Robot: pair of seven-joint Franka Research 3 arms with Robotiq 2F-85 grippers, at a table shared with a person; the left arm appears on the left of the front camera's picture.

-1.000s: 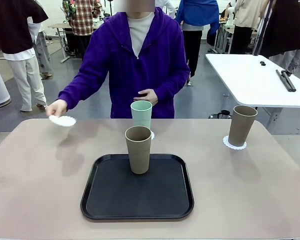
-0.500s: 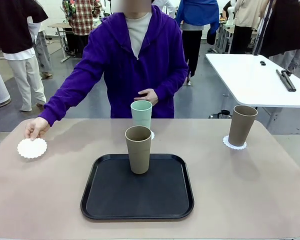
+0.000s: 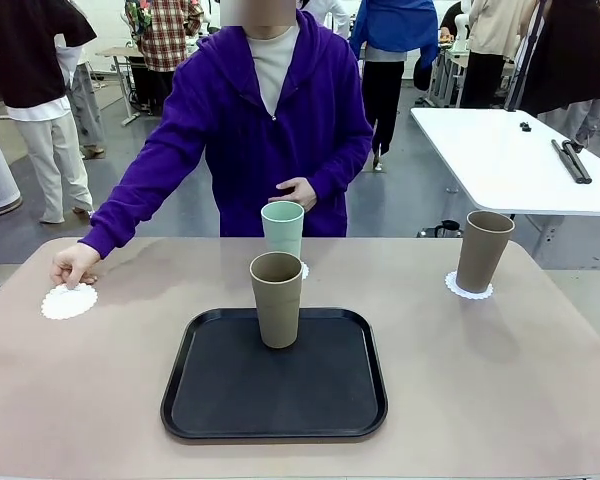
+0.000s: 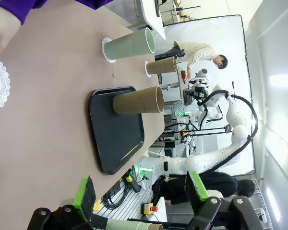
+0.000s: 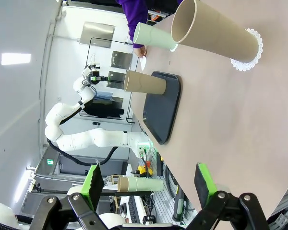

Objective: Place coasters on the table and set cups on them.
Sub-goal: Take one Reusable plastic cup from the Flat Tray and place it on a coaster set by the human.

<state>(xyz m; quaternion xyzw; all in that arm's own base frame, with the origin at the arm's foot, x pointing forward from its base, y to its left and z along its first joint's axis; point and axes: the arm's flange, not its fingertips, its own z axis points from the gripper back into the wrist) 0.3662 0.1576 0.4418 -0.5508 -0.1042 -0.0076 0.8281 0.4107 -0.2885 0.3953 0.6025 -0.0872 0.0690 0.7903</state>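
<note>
Beige surface [image 3: 500, 400], matte, rounded corners; busy workroom behind it, white table [image 3: 510, 160] at upper right.

1. Left coaster [image 3: 69, 301]: small round white paper doily with a scalloped lacy edge. It lies flat at the far left of the front view with no cup on it. The person's hand [image 3: 75, 265] rests its fingertips on the far edge.
2. Taupe cup [image 3: 277, 298]: tall, tapered, handleless and matte. It stands upright at the far end of the black tray [image 3: 195, 405], centre frame, and is the one cup without a coaster.
3. Mint cup [image 3: 282, 229]: same form in pale green, upright just behind the tray on the middle coaster [image 3: 305, 270], of which a sliver shows.
4. Second taupe cup [image 3: 483, 250]: upright on the right coaster [image 3: 469, 289], right of frame.

Step, as I judge it: the last coaster is being laid and two of three settings are complete. The next move calls for lifting the tray cup, carrying it upright to the left coaster and setting it centred. The cup is tall and narrow-based, so it may tip, and the paper may slide.

Left hand [image 4: 140, 189]: fingers spread wide, grasping nothing. Right hand [image 5: 149, 182]: likewise released and empty.
</note>
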